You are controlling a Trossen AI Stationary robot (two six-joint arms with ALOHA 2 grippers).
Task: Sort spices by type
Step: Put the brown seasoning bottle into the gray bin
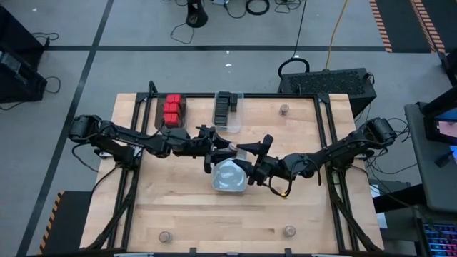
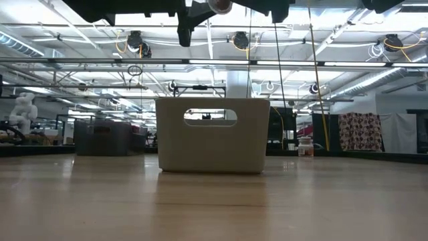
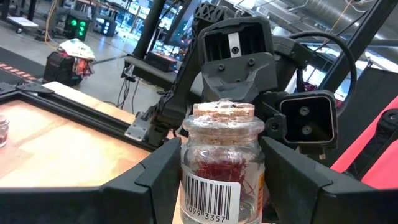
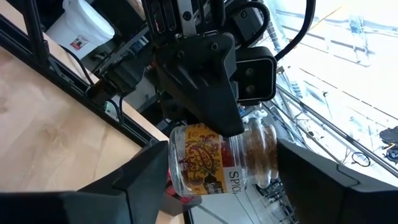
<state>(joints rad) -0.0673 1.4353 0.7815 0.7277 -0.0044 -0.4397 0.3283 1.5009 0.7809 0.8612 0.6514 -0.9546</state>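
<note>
High view: we see left gripper (image 1: 223, 148) and right gripper (image 1: 246, 150) meeting above the bin (image 1: 231, 175) on the counter (image 1: 186, 207).
Left wrist view: jar (image 3: 222, 165) clamped by left.
Right wrist view: right's fingers apart around it; early release risks dropping it.

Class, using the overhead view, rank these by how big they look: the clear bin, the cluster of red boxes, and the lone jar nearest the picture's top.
Largest: clear bin
Middle: red boxes
Smallest: jar
</note>
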